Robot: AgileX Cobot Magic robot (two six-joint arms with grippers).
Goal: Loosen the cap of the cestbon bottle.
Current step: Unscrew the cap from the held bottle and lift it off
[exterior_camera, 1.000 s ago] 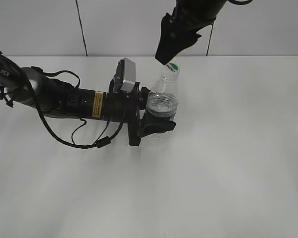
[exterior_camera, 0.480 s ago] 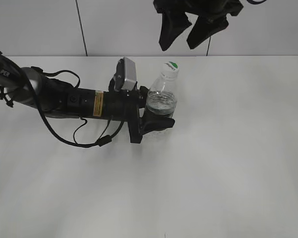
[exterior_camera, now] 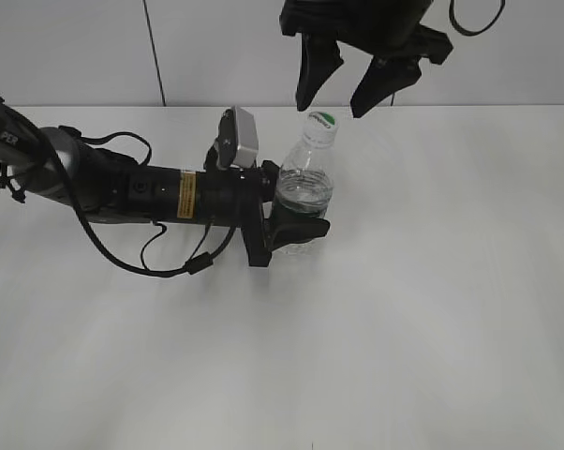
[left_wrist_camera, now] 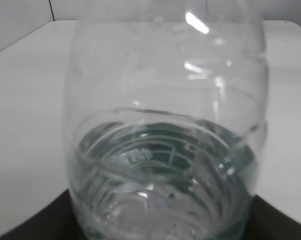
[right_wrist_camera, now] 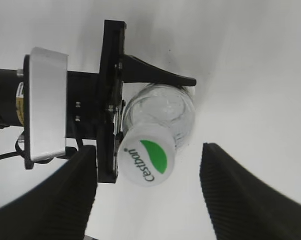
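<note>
On the table (exterior_camera: 432, 309), capped cestbon bottle (exterior_camera: 305, 192) part-filled with water, clamped by left fingers (exterior_camera: 296, 230), right fingers (exterior_camera: 343, 89) spread above cap (exterior_camera: 321, 120).

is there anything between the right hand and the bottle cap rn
Nothing visible. The right hand hangs open just above the cap, its two fingers spread to either side in the right wrist view, with only air between. The left hand clamps the cestbon bottle lower down, clear of the cap.

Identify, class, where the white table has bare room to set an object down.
The white table is bare right of the small clear plastic bottle and across the whole near edge. It is crowded on the left, where the black left arm and its cable lie.
</note>
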